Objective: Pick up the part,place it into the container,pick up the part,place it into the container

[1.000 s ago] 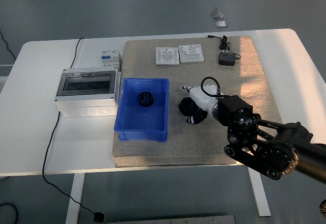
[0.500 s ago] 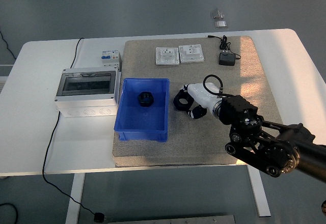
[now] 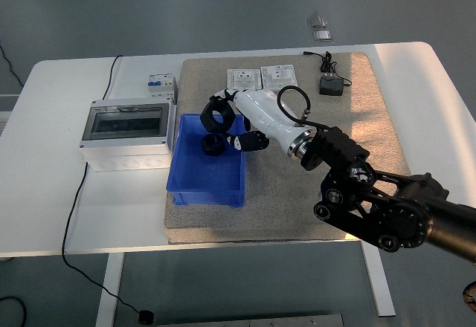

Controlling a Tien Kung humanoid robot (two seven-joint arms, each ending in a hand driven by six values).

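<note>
My right hand, white with black fingers, reaches over the right rim of the blue container. Its fingers are curled around a black ring-shaped part, which hangs above the container's back right area. Inside the container another black part lies on the floor near the back. The black right arm comes in from the lower right. No left arm shows in the head view.
A grey electrical box with a clear lid stands left of the container, with a small breaker behind it. Two white wall sockets and a black adapter lie at the back of the grey mat.
The right hand has lifted the black ring-shaped part off the mat and carried it up and to the left, from beside the container to above it.
</note>
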